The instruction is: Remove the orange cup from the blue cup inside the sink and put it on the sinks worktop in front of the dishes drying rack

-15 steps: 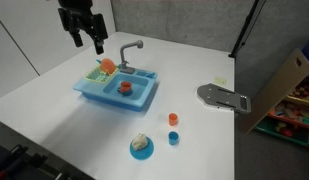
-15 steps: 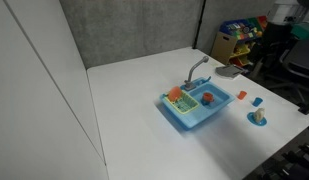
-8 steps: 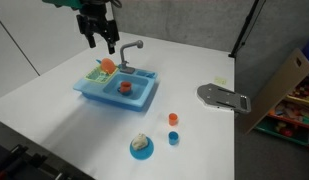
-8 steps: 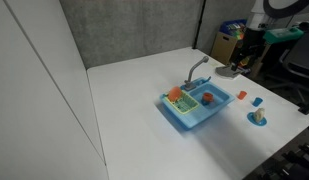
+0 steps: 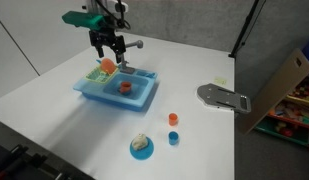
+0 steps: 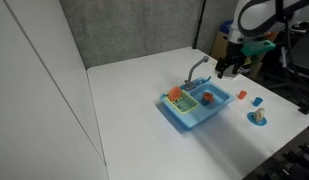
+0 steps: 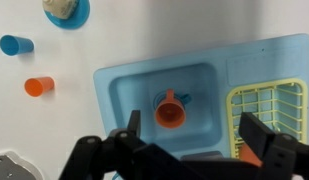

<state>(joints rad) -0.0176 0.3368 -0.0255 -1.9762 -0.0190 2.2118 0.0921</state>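
The orange cup (image 7: 170, 110) sits nested in the blue cup (image 7: 185, 98) inside the basin of the light-blue sink (image 7: 114, 80). It also shows in both exterior views (image 5: 124, 86) (image 6: 207, 98). The green-and-yellow dishes drying rack (image 7: 272, 112) stands on the sinks worktop (image 7: 269, 55) beside the basin, with an orange dish piece (image 5: 107, 65) in it. My gripper (image 7: 194, 140) is open and empty. It hovers above the sink's faucet side in both exterior views (image 5: 114, 55) (image 6: 224, 74), not touching anything.
A grey curved faucet (image 5: 132, 45) rises at the sink's back edge. On the table beyond the sink lie a tiny orange cup (image 7: 36, 86), a small darker blue cup (image 7: 14, 45) and a blue plate (image 7: 79, 12) with a pale lump. A grey flat object (image 5: 222, 97) lies further off.
My gripper has moved a little across and down to high above the sink by the faucet. The cups and rack have not moved.
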